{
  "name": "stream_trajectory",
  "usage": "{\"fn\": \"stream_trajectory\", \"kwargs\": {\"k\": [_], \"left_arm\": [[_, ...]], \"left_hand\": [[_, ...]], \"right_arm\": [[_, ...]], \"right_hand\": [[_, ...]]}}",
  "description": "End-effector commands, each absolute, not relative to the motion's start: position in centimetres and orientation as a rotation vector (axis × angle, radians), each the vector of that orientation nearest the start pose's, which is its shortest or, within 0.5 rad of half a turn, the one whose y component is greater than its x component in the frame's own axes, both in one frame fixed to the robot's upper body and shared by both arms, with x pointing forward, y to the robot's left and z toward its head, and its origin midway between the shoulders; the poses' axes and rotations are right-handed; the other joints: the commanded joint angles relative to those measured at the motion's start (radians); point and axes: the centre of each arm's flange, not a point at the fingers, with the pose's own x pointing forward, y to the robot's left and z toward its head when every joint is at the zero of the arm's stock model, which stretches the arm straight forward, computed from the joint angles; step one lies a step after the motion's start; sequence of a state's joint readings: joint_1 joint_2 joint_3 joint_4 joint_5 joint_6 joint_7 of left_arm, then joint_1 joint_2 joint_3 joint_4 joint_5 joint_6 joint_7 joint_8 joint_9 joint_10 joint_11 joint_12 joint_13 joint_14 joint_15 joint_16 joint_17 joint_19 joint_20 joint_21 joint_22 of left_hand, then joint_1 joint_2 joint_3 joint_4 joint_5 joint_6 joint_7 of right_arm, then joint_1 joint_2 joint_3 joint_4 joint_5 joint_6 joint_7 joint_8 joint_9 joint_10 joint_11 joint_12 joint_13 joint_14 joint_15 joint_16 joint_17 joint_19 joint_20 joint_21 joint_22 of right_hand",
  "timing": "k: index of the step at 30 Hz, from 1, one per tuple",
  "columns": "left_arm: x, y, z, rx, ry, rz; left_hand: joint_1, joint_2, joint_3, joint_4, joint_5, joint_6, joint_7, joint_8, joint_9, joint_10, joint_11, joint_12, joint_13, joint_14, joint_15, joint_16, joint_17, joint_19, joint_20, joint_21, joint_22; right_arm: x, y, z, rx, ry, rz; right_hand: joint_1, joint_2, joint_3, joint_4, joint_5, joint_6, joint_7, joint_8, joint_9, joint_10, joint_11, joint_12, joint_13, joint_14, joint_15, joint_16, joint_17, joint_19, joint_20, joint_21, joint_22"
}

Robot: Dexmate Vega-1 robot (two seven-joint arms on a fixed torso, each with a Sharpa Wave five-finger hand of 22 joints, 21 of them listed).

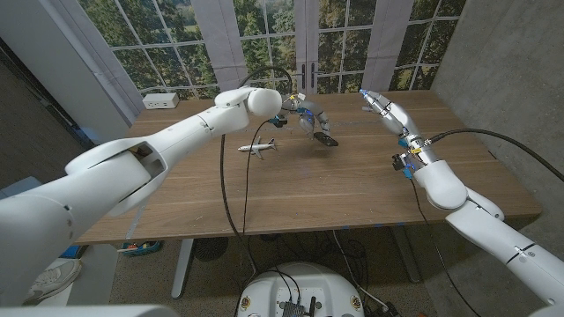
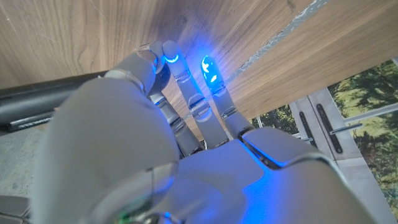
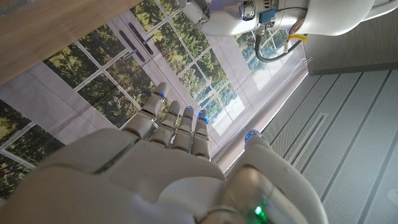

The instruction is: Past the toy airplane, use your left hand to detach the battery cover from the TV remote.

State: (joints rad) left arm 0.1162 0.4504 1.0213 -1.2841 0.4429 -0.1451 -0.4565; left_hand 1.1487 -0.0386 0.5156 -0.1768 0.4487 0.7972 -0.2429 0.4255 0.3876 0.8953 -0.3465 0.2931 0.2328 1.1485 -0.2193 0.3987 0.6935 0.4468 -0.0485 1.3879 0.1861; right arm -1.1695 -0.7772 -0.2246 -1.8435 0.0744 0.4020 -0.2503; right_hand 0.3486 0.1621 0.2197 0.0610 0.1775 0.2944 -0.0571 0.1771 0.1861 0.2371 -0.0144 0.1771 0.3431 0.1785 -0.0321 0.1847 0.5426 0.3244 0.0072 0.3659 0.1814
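TV remote (image 1: 325,138) shows dark and slim against the wooden surface (image 1: 352,189), past the toy airplane (image 1: 256,147) and right under the left hand (image 1: 308,118), whose fingers reach down to its far end. In the left wrist view that left hand (image 2: 186,124) shows fingers (image 2: 177,81) held close together and pointing at the wood, with a dark bar beside the thumb that is probably the remote; whether they pinch it or only press on it I cannot tell.

Judging from this, the likeliest failure is the remote sliding or pivoting when the fingers push at the cover, since nothing braces its other end. A push that catches the body and not the cover would simply shove the whole thing toward the airplane, which sits near enough to be knocked. The black cable (image 1: 231,189) trailing across the surface could also snag a sweeping arm.

The right hand (image 1: 385,112) hovers well apart to the side, fingers loosely spread and holding nothing; its own wrist view shows that right hand (image 3: 180,155) against the windows.

The battery cover itself is too small to make out, so whether it faces up, or has already shifted, is unclear. The contact between the fingertips and the remote is hidden by the hand.
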Motion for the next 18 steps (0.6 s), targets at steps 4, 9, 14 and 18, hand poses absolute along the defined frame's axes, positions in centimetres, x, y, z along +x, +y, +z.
{"fn": "stream_trajectory", "kwargs": {"k": [4, 9, 14, 18], "left_arm": [[64.5, 3.0, 11.0, 1.835, -0.731, -0.5], [64.9, 3.0, 10.8, 1.859, -0.725, -0.476], [65.4, 3.0, 10.2, 1.889, -0.725, -0.459], [66.0, 3.3, 9.9, 1.895, -0.712, -0.454]], "left_hand": [[-0.004, 0.009, 0.01, 0.002, -0.002, 0.255, 0.239, -0.006, 0.003, 0.371, 0.163, 0.002, 0.436, 0.005, -0.02, -0.009, 0.001, -0.005, -0.062, 0.006, 0.0], [-0.005, 0.008, 0.01, 0.002, -0.004, 0.257, 0.239, -0.008, 0.003, 0.373, 0.161, 0.0, 0.437, 0.007, -0.02, -0.009, 0.003, -0.005, -0.063, 0.007, -0.001], [-0.005, 0.009, 0.011, 0.002, -0.006, 0.257, 0.236, -0.011, 0.003, 0.37, 0.16, -0.002, 0.44, 0.007, -0.02, -0.01, 0.004, -0.005, -0.063, 0.008, -0.001], [-0.006, 0.01, 0.011, 0.002, -0.007, 0.257, 0.235, -0.013, 0.003, 0.375, 0.16, -0.006, 0.436, 0.007, -0.02, -0.012, 0.003, -0.008, -0.063, 0.008, -0.001]], "right_arm": [[49.5, -27.7, 1.1, -0.495, -1.002, 0.19], [48.9, -27.5, 1.1, -0.493, -1.02, 0.218], [48.8, -27.5, 1.2, -0.491, -1.02, 0.219], [49.2, -27.7, 1.2, -0.476, -0.996, 0.229]], "right_hand": [[-0.007, -0.004, 0.005, 0.004, 0.0, -0.001, 0.01, 0.005, -0.001, -0.001, 0.005, 0.006, -0.006, -0.004, 0.0, -0.001, -0.006, -0.007, -0.002, -0.003, 0.0], [-0.009, -0.006, 0.006, 0.004, 0.0, -0.001, 0.013, 0.006, -0.001, 0.001, 0.01, 0.007, -0.01, -0.005, 0.001, -0.001, -0.012, -0.007, 0.0, -0.005, 0.0], [-0.012, -0.007, 0.007, 0.003, 0.001, -0.002, 0.012, 0.007, -0.001, 0.001, 0.011, 0.007, -0.014, -0.006, 0.001, -0.001, -0.018, -0.007, 0.001, -0.007, -0.001], [-0.014, -0.008, 0.009, 0.003, 0.001, -0.002, 0.012, 0.007, -0.002, 0.002, 0.011, 0.008, -0.018, -0.008, 0.0, -0.002, -0.023, -0.007, 0.002, -0.008, -0.001]]}}
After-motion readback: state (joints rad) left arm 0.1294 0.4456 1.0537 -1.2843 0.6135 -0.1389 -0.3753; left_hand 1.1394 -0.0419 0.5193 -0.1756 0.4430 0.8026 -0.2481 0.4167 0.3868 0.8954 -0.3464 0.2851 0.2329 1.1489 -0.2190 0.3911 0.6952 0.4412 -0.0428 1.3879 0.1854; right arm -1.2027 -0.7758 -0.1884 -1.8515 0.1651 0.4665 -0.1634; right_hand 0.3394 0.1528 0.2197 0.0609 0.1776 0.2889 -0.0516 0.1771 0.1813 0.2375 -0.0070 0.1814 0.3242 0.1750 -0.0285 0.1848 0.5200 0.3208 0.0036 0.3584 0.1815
